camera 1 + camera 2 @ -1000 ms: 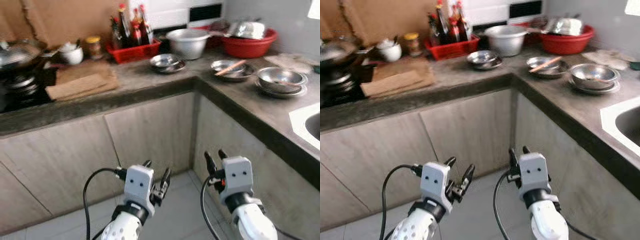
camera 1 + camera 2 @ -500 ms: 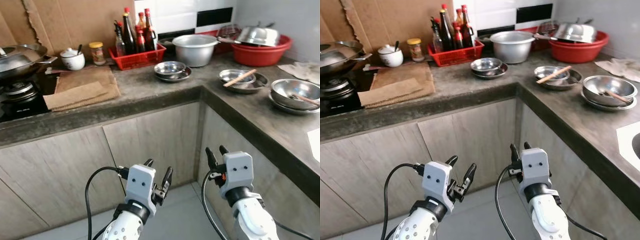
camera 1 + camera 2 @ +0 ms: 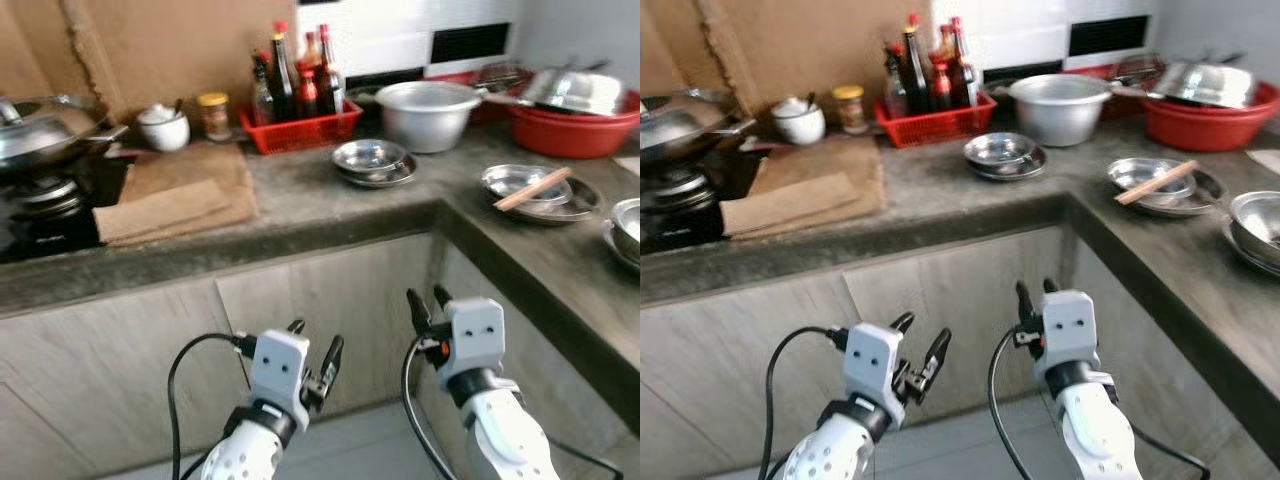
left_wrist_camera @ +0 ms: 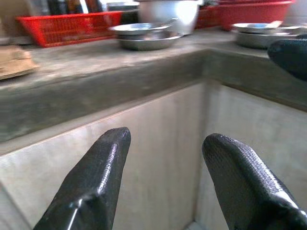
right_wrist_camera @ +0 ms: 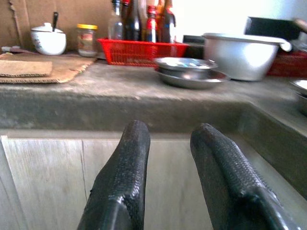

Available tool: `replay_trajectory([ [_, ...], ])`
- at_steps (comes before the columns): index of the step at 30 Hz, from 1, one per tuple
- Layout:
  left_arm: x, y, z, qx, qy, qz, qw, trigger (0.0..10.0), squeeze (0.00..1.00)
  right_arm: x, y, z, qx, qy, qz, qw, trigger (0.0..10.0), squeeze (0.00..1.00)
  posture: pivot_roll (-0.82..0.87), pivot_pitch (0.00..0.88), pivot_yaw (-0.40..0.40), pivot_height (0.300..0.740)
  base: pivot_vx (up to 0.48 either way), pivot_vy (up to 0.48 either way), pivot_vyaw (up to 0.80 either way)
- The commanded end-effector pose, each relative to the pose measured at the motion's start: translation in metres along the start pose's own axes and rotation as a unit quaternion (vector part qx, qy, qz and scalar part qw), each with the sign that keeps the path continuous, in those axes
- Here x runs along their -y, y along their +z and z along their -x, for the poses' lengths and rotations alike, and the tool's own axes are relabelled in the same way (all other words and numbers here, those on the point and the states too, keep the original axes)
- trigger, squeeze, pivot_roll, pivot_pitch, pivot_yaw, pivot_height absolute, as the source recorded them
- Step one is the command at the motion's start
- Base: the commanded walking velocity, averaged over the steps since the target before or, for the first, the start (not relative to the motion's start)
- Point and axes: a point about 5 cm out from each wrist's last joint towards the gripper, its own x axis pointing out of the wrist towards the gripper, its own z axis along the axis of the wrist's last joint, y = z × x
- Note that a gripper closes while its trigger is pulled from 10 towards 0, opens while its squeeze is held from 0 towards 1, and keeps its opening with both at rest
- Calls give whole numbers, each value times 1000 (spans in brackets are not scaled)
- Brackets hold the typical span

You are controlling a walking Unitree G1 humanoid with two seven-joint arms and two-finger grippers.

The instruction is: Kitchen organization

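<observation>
- Stacked steel dishes (image 3: 369, 161) sit on the grey L-shaped counter (image 3: 300, 205), near its inner corner, at about 12 o'clock from the two pincers.
- At 11 o'clock from those dishes, against the back wall, a red basket (image 3: 303, 120) holds dark sauce bottles (image 3: 283, 75); at 2 o'clock stands a large metal pot (image 3: 428, 100).
- Farther round, at 3 o'clock, a shallow steel plate (image 3: 538, 192) carries a wooden stick (image 3: 532, 187) laid across it — behind it is a red basin (image 3: 578, 122) with a metal lid on top.
- At 9 o'clock from the dishes lies brown cardboard (image 3: 180, 195), with a yellow-lidded jar (image 3: 212, 114) and a white pot (image 3: 164, 128) behind it, and a wok (image 3: 50, 135) on the stove at the far left.
- The left pincer (image 3: 312, 348) hangs low before the cabinet doors (image 3: 330, 290), fingers spread apart and empty.
- The right pincer (image 3: 428, 299) is raised beside it — its fingers (image 5: 128, 177) stand slightly parted, grasping nothing.
</observation>
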Motion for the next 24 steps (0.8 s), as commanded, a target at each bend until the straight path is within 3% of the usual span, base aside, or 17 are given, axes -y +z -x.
replay_trajectory([
  [1, -3, 2, -2, 4, 8, -2, 1000, 10000, 0, -1, 0, -1, 3, -1, -2, 1000, 10000, 0, 78, 45, 7, 740, 356, 0, 0],
  [16, -6, 3, -4, 8, 10, -4, 1000, 10000, 0, -1, 6, -9, 17, 2, 12, 1000, 10000, 0, 81, 52, 3, 740, 354, 0, 0],
  [17, -5, 4, -5, 9, 10, -4, 1000, 10000, 0, -1, 6, -10, 21, 4, 16, 1000, 10000, 243, 82, 53, 3, 740, 349, 0, 0],
  [19, -5, 4, -5, 9, 10, -4, 1000, 10000, 0, -1, 7, -11, 23, 6, 19, 1000, 10000, 243, 82, 53, 3, 740, 349, 0, 0],
  [20, -5, 4, -5, 9, 10, -3, 1000, 10000, 0, 0, 8, -12, 25, 9, 26, 999, 10000, 1000, 81, 55, 4, 740, 352, 0, 0],
  [24, -5, 4, -6, 11, 9, -4, 1000, 10000, 0, 5, 11, -18, 33, 9, 88, 996, 10000, 1000, 83, 56, 4, 740, 349, 0, 0],
])
